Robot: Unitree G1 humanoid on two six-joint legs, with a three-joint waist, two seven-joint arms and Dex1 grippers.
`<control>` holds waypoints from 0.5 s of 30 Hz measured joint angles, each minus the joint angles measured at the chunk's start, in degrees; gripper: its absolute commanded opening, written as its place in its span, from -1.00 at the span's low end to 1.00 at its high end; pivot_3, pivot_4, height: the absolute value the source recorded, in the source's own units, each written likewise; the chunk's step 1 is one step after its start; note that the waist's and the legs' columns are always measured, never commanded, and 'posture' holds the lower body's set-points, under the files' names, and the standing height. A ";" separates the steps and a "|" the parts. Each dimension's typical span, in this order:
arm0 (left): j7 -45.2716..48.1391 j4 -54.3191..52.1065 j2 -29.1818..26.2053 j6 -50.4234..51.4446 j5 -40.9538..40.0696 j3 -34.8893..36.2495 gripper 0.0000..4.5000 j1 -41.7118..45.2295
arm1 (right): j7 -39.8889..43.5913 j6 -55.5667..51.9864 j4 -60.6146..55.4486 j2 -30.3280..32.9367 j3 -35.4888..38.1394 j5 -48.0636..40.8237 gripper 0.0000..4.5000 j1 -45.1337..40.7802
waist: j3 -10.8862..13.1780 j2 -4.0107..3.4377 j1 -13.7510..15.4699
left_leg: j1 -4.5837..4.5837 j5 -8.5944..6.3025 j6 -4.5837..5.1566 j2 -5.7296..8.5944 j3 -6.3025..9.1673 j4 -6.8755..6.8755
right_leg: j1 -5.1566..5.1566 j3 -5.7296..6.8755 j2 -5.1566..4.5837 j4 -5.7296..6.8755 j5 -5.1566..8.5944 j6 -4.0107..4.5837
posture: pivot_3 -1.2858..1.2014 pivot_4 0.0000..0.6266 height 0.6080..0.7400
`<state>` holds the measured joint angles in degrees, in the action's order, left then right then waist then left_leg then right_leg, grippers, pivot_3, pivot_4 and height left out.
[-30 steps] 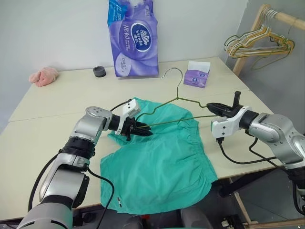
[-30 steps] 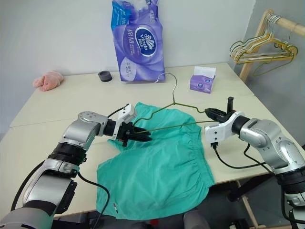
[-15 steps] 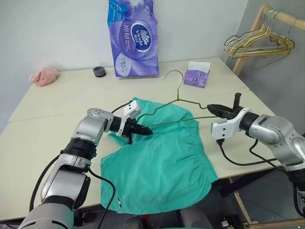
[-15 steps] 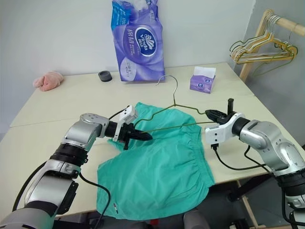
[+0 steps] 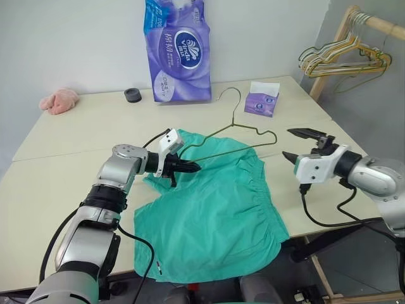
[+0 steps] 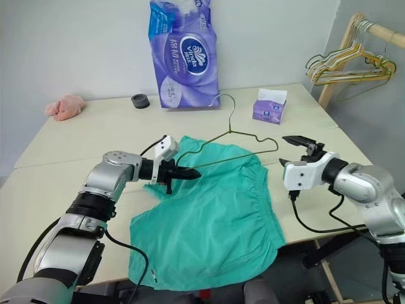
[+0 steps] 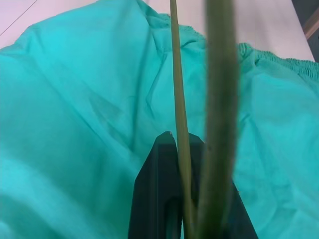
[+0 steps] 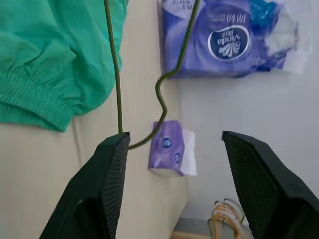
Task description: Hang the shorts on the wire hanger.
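Pale beige laminate covers the table (image 5: 76, 133), the widest thing here, with a seam running across it. Spread over its near edge lie the shorts (image 5: 209, 215), teal-green, their gathered waistband toward the right side and 1 leg hem drooping past the table's front edge. Behind them, against the wall, a tall purple pack of tissue rolls (image 5: 176, 54) stands upright. To the far right a wooden rack (image 5: 342, 38) carries a bunch of spare hangers (image 5: 342, 58). The wire hanger (image 5: 234, 136) is held tilted above the upper part of the shorts, its hook rising toward the pack and its far corner hanging free in the air. The left gripper (image 5: 188, 167) is clamped on the wire hanger at its near corner, the 2 black fingers pressed together around the thin wire, just over the fabric. The right gripper (image 5: 299, 144) hovers off the table's right side with its 2 fingers spread wide, holding nothing, close to the hanger's far corner but apart from it. A small purple tissue box (image 5: 261, 99) sits near the back right corner, a pink cloth lump (image 5: 58, 100) at the back left, and a little dark round cap (image 5: 132, 95) lies beside the pack.
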<state>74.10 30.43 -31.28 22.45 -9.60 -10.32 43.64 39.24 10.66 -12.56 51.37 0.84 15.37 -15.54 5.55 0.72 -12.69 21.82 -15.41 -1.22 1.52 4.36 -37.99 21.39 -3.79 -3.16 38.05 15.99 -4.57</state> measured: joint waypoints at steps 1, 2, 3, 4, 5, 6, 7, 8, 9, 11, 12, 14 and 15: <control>0.40 0.16 -0.08 -1.19 0.50 -0.24 -1.00 -0.07 | 0.92 -2.31 -0.19 -0.82 1.17 -3.13 0.35 0.69 | 0.00 0.01 -0.01 | 0.00 0.00 0.00 -0.01 0.01 0.00 | -0.01 0.01 0.01 0.00 0.00 0.00 | -0.18 -0.78 1.00; 0.70 0.23 -0.21 -2.16 0.85 -0.64 -1.00 -0.10 | 1.95 -4.26 -0.33 -1.31 1.83 -5.62 0.35 1.04 | 0.00 0.00 -0.02 | 0.01 0.00 0.00 -0.01 0.00 0.00 | -0.01 0.00 0.00 0.00 0.00 0.00 | -0.18 -0.79 1.00; 1.66 0.14 -0.54 -3.77 1.27 -1.04 -1.00 -0.23 | 4.90 -7.32 -0.65 -0.99 2.07 -9.34 0.35 1.33 | 0.00 -0.01 -0.04 | 0.01 0.00 0.00 0.00 -0.01 0.00 | -0.01 -0.01 0.00 0.00 0.00 0.00 | -0.18 -0.79 1.00; 2.67 -0.32 -1.21 -5.33 1.88 -1.79 -1.00 -0.42 | 8.24 -10.16 -0.89 0.11 2.08 -12.36 0.35 1.53 | 0.00 0.00 -0.06 | 0.01 0.00 0.00 0.00 -0.01 0.00 | -0.01 0.00 0.00 -0.02 0.00 0.00 | -0.18 -0.79 1.00; 3.46 -0.60 -1.60 -6.40 2.13 -2.07 -1.00 -0.61 | 10.46 -12.32 -0.92 1.16 2.17 -14.30 0.35 1.52 | 0.00 -0.01 -0.07 | 0.01 0.00 0.00 0.00 -0.01 0.00 | -0.01 0.00 0.00 -0.02 0.00 0.00 | -0.18 -0.79 1.00; 4.41 -0.80 -1.94 -7.40 2.31 -2.60 -1.00 -0.62 | 12.56 -14.39 -0.97 2.31 2.30 -16.11 0.35 1.43 | 0.00 -0.01 -0.05 | 0.01 0.00 0.00 0.00 0.00 0.00 | -0.01 0.01 0.00 -0.02 0.00 0.00 | -0.18 -0.79 1.00; 5.49 -1.12 -2.17 -8.16 2.51 -2.98 -1.00 -0.68 | 14.49 -16.22 -1.00 3.19 2.30 -17.51 0.35 1.15 | 0.00 -0.01 -0.03 | 0.01 0.00 0.00 0.00 0.00 0.00 | -0.02 0.02 0.00 -0.02 0.00 0.00 | -0.18 -0.79 1.00; 6.39 -1.67 -2.33 -8.57 2.68 -3.15 -1.00 -0.75 | 15.88 -17.59 -1.01 3.87 2.27 -18.59 0.35 0.85 | 0.00 -0.01 -0.03 | 0.01 0.00 0.00 0.00 0.00 0.00 | -0.01 0.02 0.00 -0.02 0.00 0.00 | -0.17 -0.79 1.00; 7.20 -2.12 -2.46 -9.06 2.76 -3.39 -1.00 -0.76 | 17.18 -18.63 -1.02 4.34 2.14 -19.38 0.35 0.53 | 0.00 -0.01 -0.03 | 0.01 0.00 0.00 -0.01 0.00 0.00 | -0.02 0.02 0.00 -0.02 0.00 0.00 | -0.17 -0.80 1.00; 9.14 -3.63 -2.85 -9.55 2.81 -4.04 -1.00 -0.78 | 20.08 -20.74 -1.06 5.59 0.97 -20.81 0.35 -0.11 | 0.00 -0.01 -0.03 | 0.01 0.00 0.00 -0.01 0.00 0.00 | -0.01 0.02 0.00 -0.03 0.00 0.00 | -0.17 -0.80 1.00; 9.99 -4.27 -2.98 -9.68 2.81 -4.10 -1.00 -0.82 | 21.67 -22.17 -1.07 5.94 0.05 -21.44 0.35 -0.66 | 0.00 -0.01 -0.03 | 0.01 0.00 0.00 -0.01 -0.01 0.00 | 0.00 0.01 0.00 -0.03 0.00 0.00 | -0.17 -0.80 1.00; 11.05 -5.48 -3.14 -9.67 2.80 -4.14 -1.00 -0.87 | 23.94 -24.69 -1.06 6.26 -1.47 -22.65 0.35 -1.26 | 0.00 -0.01 -0.03 | 0.02 0.00 0.00 -0.02 0.01 0.00 | 0.00 0.03 0.00 -0.03 0.00 0.00 | -0.17 -0.81 1.00; 11.45 -5.73 -3.20 -9.65 2.79 -4.14 -1.00 -0.88 | 24.60 -25.27 -0.97 6.25 -2.32 -22.84 0.35 -1.52 | -0.01 -0.01 -0.03 | 0.01 0.00 0.00 -0.02 0.00 0.00 | 0.00 0.02 0.00 -0.02 0.00 0.00 | -0.17 -0.81 1.00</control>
<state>85.55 24.70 -34.47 12.81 -6.80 -14.46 42.77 63.84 -14.61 -13.53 57.62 -1.49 -7.48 -17.06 5.54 0.71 -12.72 21.84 -15.41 -1.21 1.50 4.36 -37.99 21.38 -3.77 -3.16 38.03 15.99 -4.58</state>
